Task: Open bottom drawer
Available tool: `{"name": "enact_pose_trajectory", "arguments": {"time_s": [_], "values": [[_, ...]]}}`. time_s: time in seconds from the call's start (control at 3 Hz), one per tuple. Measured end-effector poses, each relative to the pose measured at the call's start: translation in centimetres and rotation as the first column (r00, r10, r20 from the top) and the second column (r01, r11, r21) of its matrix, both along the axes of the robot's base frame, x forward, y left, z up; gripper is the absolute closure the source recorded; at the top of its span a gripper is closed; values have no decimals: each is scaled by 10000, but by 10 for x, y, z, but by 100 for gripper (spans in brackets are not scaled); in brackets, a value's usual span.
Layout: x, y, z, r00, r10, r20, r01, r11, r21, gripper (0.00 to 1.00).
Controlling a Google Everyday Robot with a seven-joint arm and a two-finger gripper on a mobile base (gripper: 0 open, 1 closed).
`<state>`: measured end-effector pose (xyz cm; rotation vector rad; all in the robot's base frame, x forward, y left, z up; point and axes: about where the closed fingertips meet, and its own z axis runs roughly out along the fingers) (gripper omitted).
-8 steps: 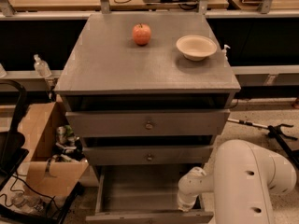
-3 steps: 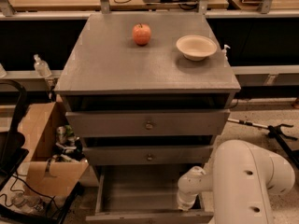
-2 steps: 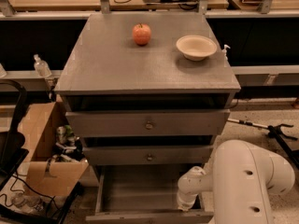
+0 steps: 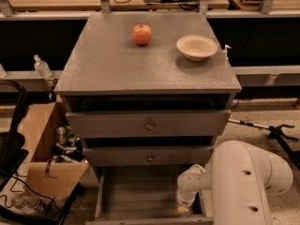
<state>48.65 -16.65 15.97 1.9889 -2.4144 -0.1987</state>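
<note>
Looking down at the grey cabinet (image 4: 140, 69), I have the bottom drawer (image 4: 136, 191) at the foot of it, below two other grey drawer fronts, and it stands open towards the lower edge of my view. Its inside is plain grey boards, bare on the left and middle. Its front panel sits right at the frame's lower edge, so I cannot make out the knob.

The gripper (image 4: 183, 208) is down inside the drawer at its right side, on the end of the white arm (image 4: 243, 182) that fills the lower right corner. Whether it is spread or closed I cannot tell.

The upper drawer (image 4: 187, 123) and middle drawer (image 4: 187, 156) each show a small round knob at centre. An apple (image 4: 142, 34) and a pale bowl (image 4: 197, 47) sit apart on the cabinet top.
</note>
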Motion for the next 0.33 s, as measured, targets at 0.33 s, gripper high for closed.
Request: {"name": "enact_pose_trajectory", "arguments": {"time_s": [0.33], "values": [[1, 0, 0, 10000, 0, 0, 0, 10000, 0, 0]]}}
